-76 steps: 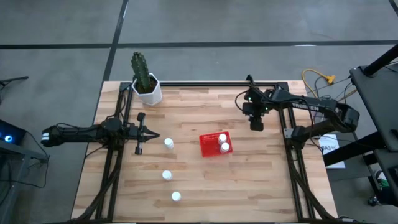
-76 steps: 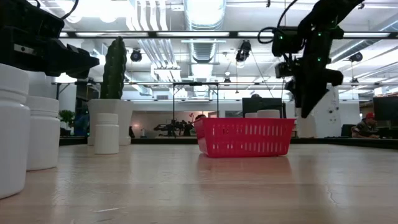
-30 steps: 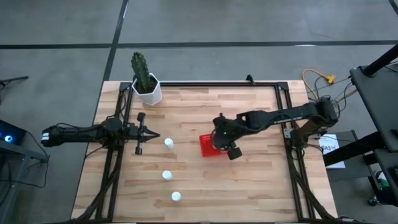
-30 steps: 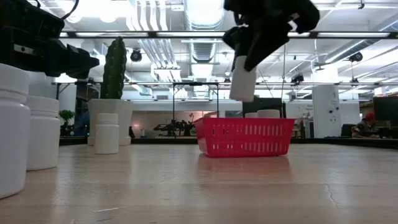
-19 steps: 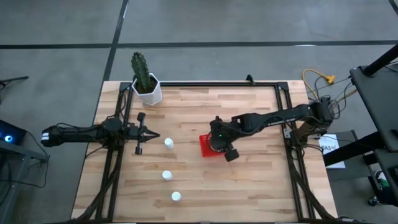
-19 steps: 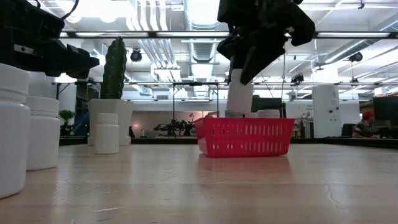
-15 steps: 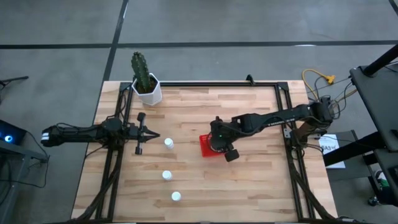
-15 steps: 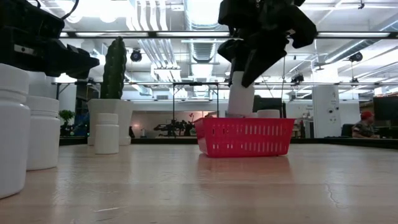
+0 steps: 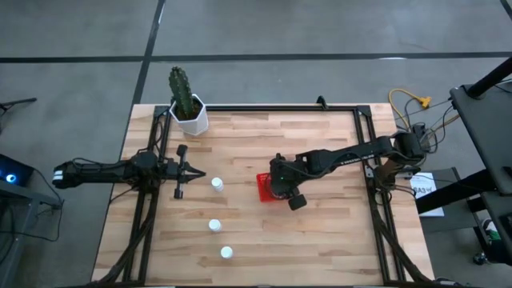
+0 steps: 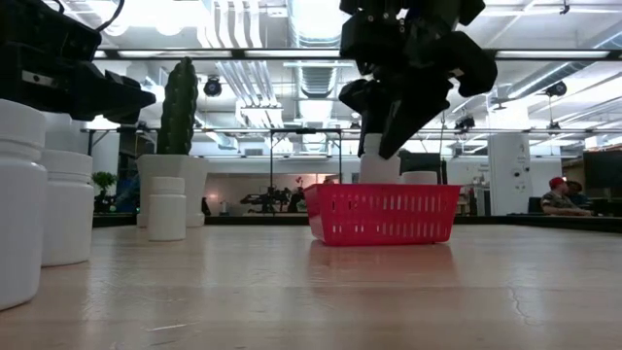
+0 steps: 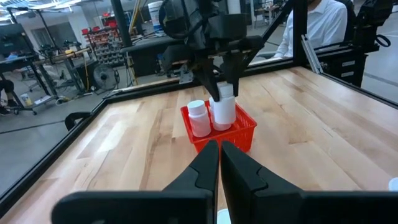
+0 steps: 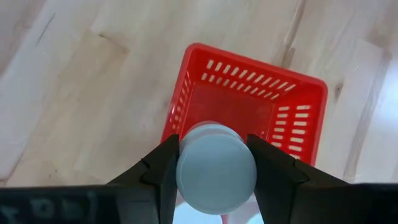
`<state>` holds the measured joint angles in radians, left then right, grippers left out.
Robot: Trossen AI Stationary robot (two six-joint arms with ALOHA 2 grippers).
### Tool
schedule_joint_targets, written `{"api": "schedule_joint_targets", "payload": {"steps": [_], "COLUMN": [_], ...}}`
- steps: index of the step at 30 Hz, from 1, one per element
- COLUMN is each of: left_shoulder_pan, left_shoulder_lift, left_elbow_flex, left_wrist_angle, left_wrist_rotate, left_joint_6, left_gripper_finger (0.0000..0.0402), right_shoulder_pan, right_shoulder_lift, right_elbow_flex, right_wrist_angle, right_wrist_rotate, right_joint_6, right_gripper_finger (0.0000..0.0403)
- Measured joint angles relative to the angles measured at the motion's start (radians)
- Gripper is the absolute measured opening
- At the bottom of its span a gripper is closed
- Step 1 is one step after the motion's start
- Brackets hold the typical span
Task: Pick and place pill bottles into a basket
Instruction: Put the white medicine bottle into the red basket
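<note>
The red basket [image 9: 262,189] stands mid-table, and at least one white pill bottle [image 11: 199,118] stands inside it. My right gripper [image 9: 278,181] hangs over the basket, shut on another pill bottle [image 10: 379,165]. That bottle's lower end is behind the basket's rim [image 10: 384,188] in the low view. Three more pill bottles [image 9: 217,184] [image 9: 214,226] [image 9: 226,253] stand upright on the wood to the basket's left. My left gripper [image 9: 200,174] waits at the left side, shut and level, with nothing in it. My right gripper pinches the bottle's upper end, at the cap [image 12: 216,167], between its two fingers [image 12: 163,171], one on each side. The fingers slant steeply down from above. The bottle hangs upright with its lower end inside the basket; whether it touches the basket's floor I cannot tell.
A cactus in a white pot [image 9: 189,112] stands at the table's far left corner. Black frame rails [image 9: 364,152] run along the table's left, right and far sides. Bare wood lies in front of the basket and to its right.
My right gripper has sunk straight down with the bottle. One second ago the bottle hung clear above the basket; now its lower end is below the rim. The bottle has stayed upright in the shut fingers.
</note>
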<state>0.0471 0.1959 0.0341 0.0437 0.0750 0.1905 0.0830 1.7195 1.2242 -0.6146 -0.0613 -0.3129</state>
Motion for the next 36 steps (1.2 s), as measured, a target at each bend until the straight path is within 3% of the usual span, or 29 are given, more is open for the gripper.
{"api": "schedule_joint_targets", "payload": {"steps": [36], "left_shoulder_pan": [0.000], "left_shoulder_lift": [0.000], "left_elbow_flex": [0.000], "left_wrist_angle": [0.000], "left_wrist_rotate": [0.000], "left_joint_6": [0.000], "left_gripper_finger": [0.0000], "right_shoulder_pan": [0.000], "right_shoulder_lift": [0.000], "right_elbow_flex": [-0.056], "right_wrist_angle": [0.030], "right_wrist_rotate": [-0.046], "right_joint_6": [0.022], "right_gripper_finger": [0.0163]}}
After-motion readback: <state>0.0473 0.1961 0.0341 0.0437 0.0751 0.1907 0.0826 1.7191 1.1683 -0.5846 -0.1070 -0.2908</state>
